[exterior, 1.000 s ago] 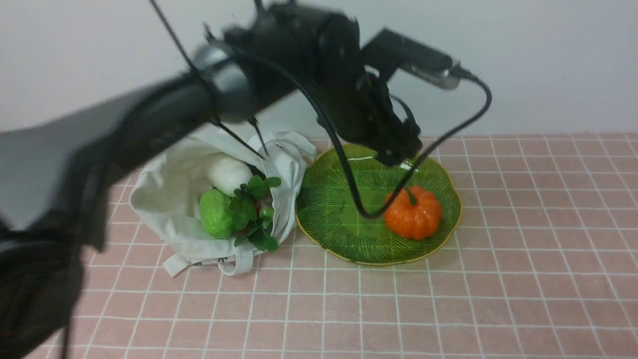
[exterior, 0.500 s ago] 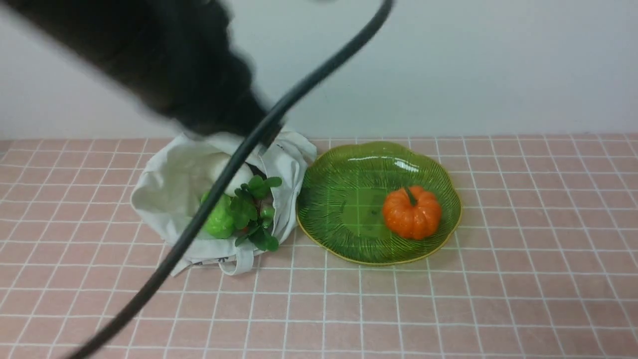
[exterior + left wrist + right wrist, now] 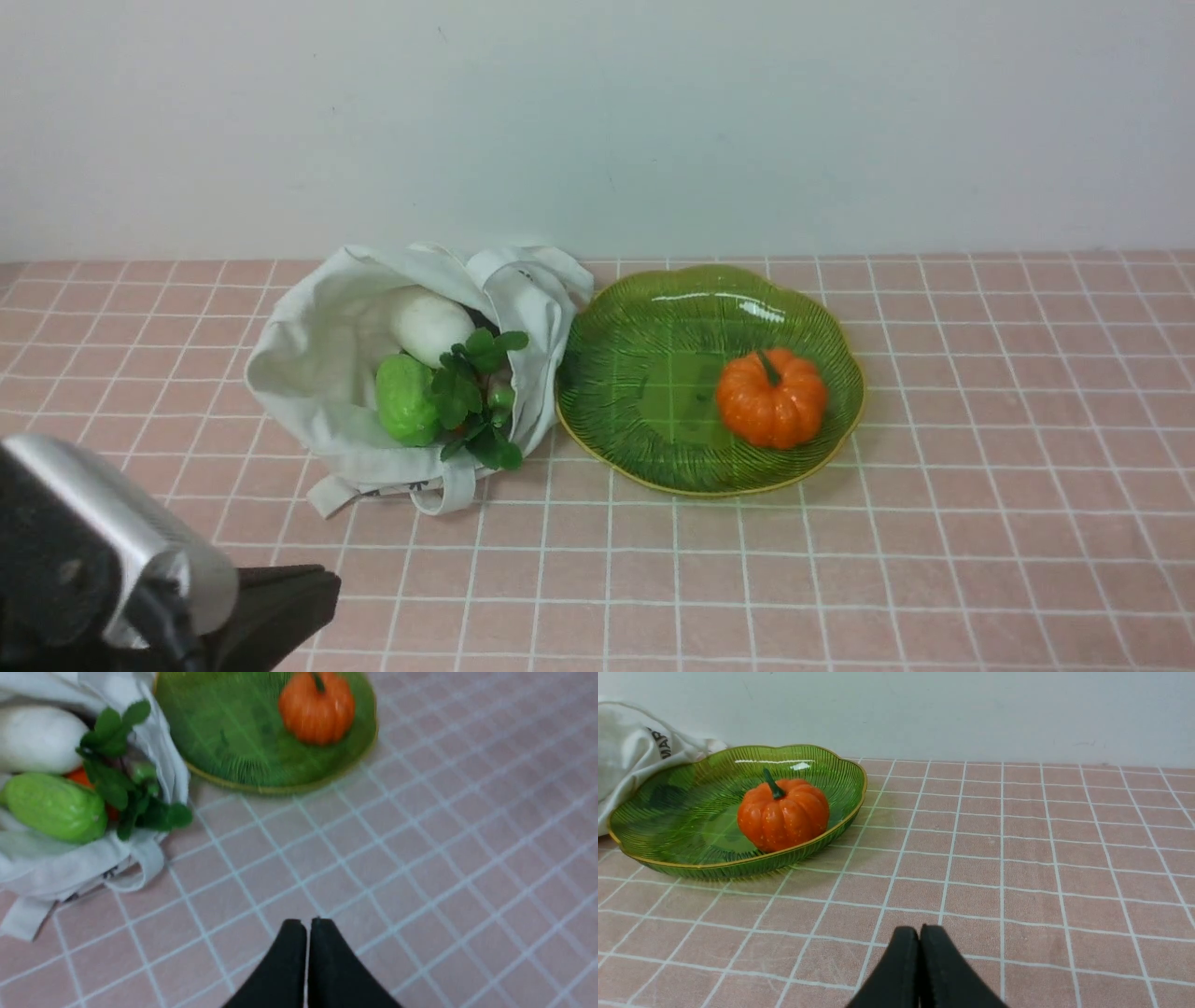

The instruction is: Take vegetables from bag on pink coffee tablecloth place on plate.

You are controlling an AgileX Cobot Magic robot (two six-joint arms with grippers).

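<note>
The orange pumpkin (image 3: 772, 397) sits on the green plate (image 3: 644, 327), on its right side. Beside the plate, to its left, the off-white bag (image 3: 317, 373) lies open on the pink tablecloth (image 3: 934, 523). Inside it are a white piece (image 3: 429, 322), a bumpy light-green piece (image 3: 406, 399), leafy sprigs (image 3: 478, 397) and a small orange piece (image 3: 81, 777). My left gripper (image 3: 307, 924) is shut and empty over bare cloth, nearer me than the bag. My right gripper (image 3: 919, 931) is shut and empty, low over the cloth to the right of the plate (image 3: 668, 812).
My left arm's wrist (image 3: 103, 560) fills the near left corner of the front view. A pale wall (image 3: 597, 121) runs along the table's far edge, just behind the bag and plate.
My left arm has swung back from above the plate to the near left corner, and its gripper has shut. The pumpkin stays on the plate.
</note>
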